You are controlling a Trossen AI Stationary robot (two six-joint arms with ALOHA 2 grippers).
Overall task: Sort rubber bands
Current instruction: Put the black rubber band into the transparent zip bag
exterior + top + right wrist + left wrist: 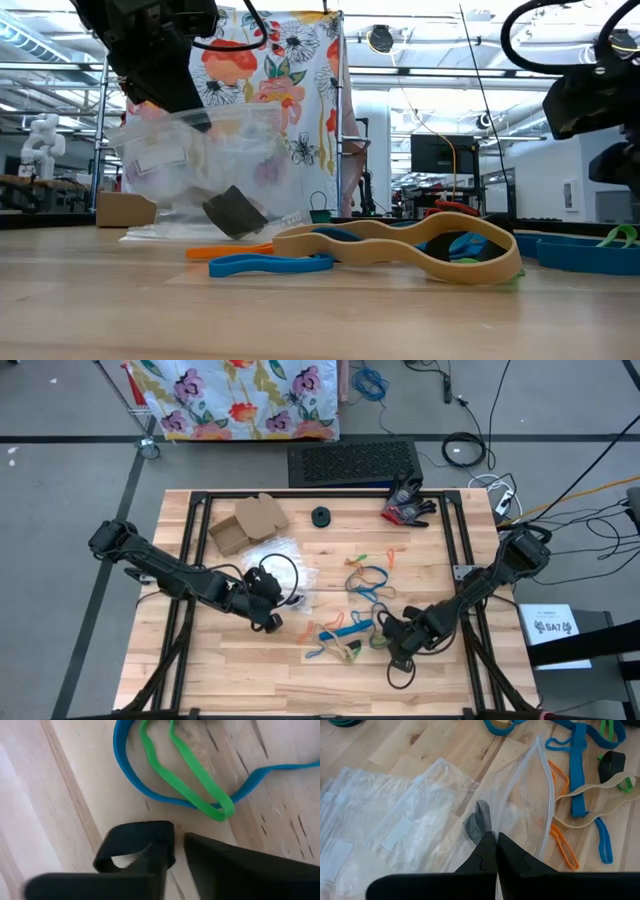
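Left gripper (496, 851) fingers clamped on clear bag (520, 795) mid-table. Right gripper (177, 851) fingers closing on black rubber band (132, 844), beside green band (192, 775) and blue band (125, 760). Cardboard box (248, 523) and gloves (407, 503) far back.

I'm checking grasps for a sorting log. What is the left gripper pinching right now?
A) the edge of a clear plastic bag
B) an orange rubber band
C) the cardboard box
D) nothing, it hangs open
A: in the left wrist view the left gripper has its fingers shut on the rim of the clear plastic bag, lifted off the table.
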